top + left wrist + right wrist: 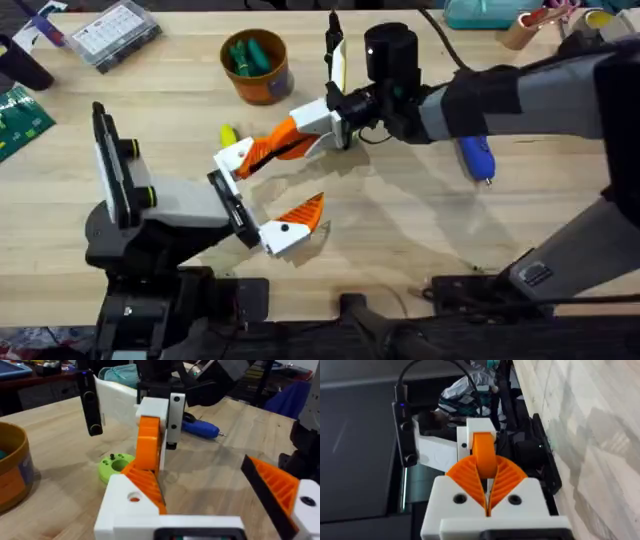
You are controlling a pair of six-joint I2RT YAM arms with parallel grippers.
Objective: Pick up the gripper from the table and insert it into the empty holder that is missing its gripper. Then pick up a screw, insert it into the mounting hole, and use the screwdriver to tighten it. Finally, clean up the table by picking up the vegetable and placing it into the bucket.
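The gripper (pixel 272 146), a long orange finger, spans between the two arms. My right gripper (pixel 318 126) is shut on its outer end, the ribbed orange pads (pixel 470 474) pressed on both sides of it. Its other end meets the holder (pixel 232 158), the white bracket (pixel 127 505) on my left arm; I cannot tell how deep it sits. My left gripper (pixel 272 188) stands open, its other jaw carrying a ribbed orange finger (pixel 304 211). The yellow vegetable (pixel 228 134) peeks out just behind the holder. The blue screwdriver (pixel 476 158) lies under the right arm. The bucket (pixel 258 66) stands at the back.
A lime-green ring (pixel 116 466) with a small dark screw on it lies on the table under the joined grippers. A clear compartment box (pixel 115 32) sits at the back left, and a green board (pixel 18 118) at the left edge.
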